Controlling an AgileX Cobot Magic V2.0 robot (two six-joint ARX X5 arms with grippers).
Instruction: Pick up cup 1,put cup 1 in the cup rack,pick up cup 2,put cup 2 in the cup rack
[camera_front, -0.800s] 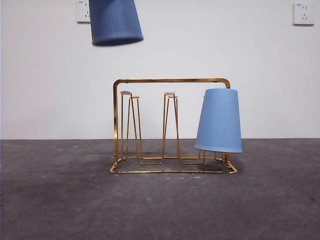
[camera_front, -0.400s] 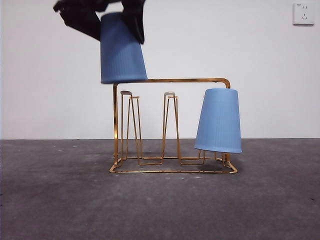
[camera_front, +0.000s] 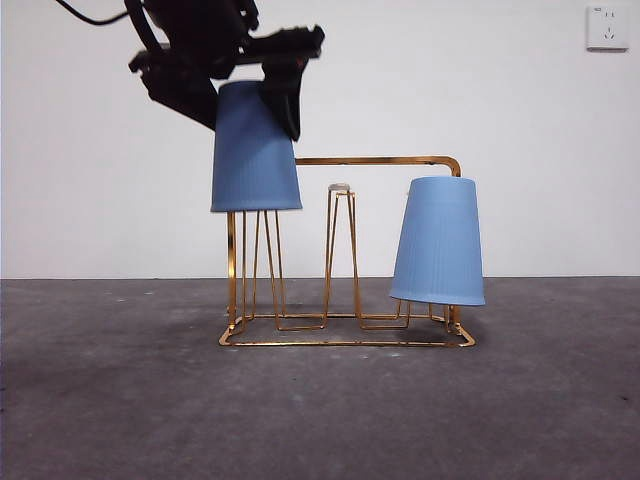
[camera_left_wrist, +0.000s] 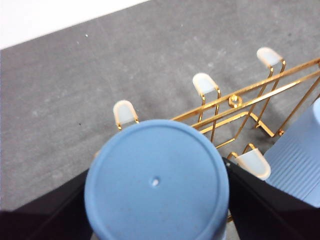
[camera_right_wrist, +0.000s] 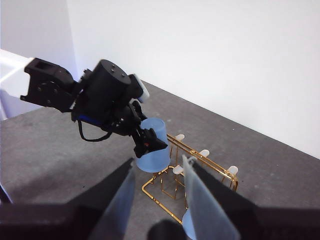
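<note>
1. Step in hand: putting cup 2 (camera_front: 256, 148) in the rack (camera_front: 345, 250). Cup 1 (camera_front: 438, 242) is already hung upside down on the rack's far-end peg, tilted a little.
2. My left gripper (camera_front: 250, 75) is clenched on cup 2, jaws on either side of the cup near its closed base. The cup is inverted, with its open rim at about peg-top height over the rack's other end.
3. In the left wrist view the cup base (camera_left_wrist: 156, 181) hides the target peg, so I can't tell whether the peg is inside the cup yet.
4. My right gripper (camera_right_wrist: 157, 200) waits high and well apart, released and holding nothing.
5. Next, I judge: lower the cup straight down over the end peg, keep the rim off the frame bar, then release.
</note>
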